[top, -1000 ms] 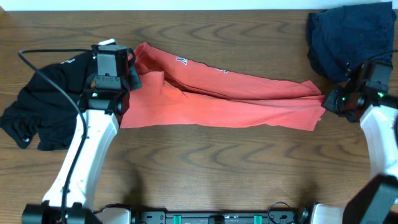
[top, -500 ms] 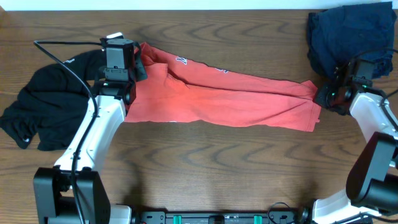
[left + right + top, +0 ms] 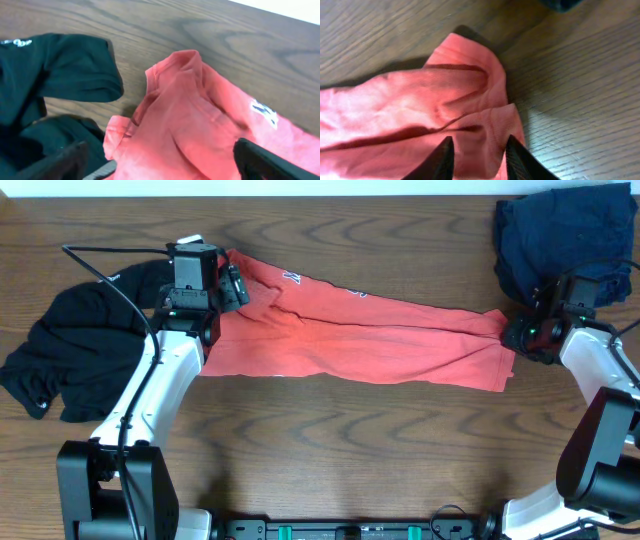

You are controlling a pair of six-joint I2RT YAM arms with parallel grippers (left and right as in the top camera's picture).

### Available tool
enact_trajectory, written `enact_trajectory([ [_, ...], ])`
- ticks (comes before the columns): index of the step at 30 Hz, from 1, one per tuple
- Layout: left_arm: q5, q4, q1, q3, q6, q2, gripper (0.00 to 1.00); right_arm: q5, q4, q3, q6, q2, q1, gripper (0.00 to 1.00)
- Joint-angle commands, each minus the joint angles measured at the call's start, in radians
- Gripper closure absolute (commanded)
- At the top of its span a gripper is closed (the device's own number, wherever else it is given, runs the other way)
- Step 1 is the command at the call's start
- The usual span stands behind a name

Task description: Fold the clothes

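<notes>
Overhead, the coral-red T-shirt [image 3: 370, 340] lies as a long folded band across the wooden table [image 3: 350, 450], a black garment [image 3: 70, 360] by its left end, a navy garment [image 3: 560, 235] at the far right corner. The left wrist view shows the left gripper [image 3: 167, 162] spread wide above the collar end; the right wrist view shows the right gripper [image 3: 480, 157] partly parted astride the shirt's corner, not pinching it.

This looks like a robotics lab test station. A bare wood-grain bench [image 3: 330, 450] stands against a plain white wall [image 3: 300, 188]. A white left arm [image 3: 150, 410] and right arm [image 3: 598, 370] rise from a black base rail [image 3: 350, 530] at the near edge. Only a coral-red T-shirt [image 3: 380, 345], a black garment [image 3: 70, 370] and a navy garment lie there as work pieces.
</notes>
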Motion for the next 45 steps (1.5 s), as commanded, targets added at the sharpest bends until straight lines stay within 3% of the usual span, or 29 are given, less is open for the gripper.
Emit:
enact_trajectory([
  [1, 0.006, -0.014, 0.017, 0.020, 0.005, 0.002, 0.02, -0.040, -0.007, 0.011, -0.003, -0.098, 0.006, 0.61],
  [5, 0.009, -0.071, 0.043, 0.020, 0.005, -0.027, 0.02, -0.032, -0.037, 0.010, -0.035, -0.192, -0.003, 0.33],
  [7, 0.010, -0.099, 0.054, 0.020, 0.005, -0.051, 0.02, -0.027, -0.053, 0.010, -0.056, -0.208, -0.005, 0.26],
  [16, 0.012, -0.224, 0.072, 0.020, 0.032, -0.253, 0.02, 0.038, -0.182, 0.010, -0.075, -0.132, -0.005, 0.11],
  [26, 0.012, -0.387, 0.072, 0.019, 0.032, -0.296, 0.02, 0.037, -0.121, 0.010, -0.139, 0.018, -0.005, 0.03],
  [29, 0.011, -0.424, 0.072, 0.019, 0.032, -0.294, 0.02, -0.004, -0.087, 0.010, -0.149, 0.068, -0.005, 0.05],
  [39, 0.011, -0.435, 0.072, 0.011, 0.032, -0.274, 0.02, -0.101, -0.027, 0.010, -0.151, 0.179, -0.004, 0.29],
  [45, 0.011, -0.435, 0.072, 0.011, 0.032, -0.255, 0.02, -0.111, -0.075, 0.010, -0.150, 0.192, -0.006, 0.54],
])
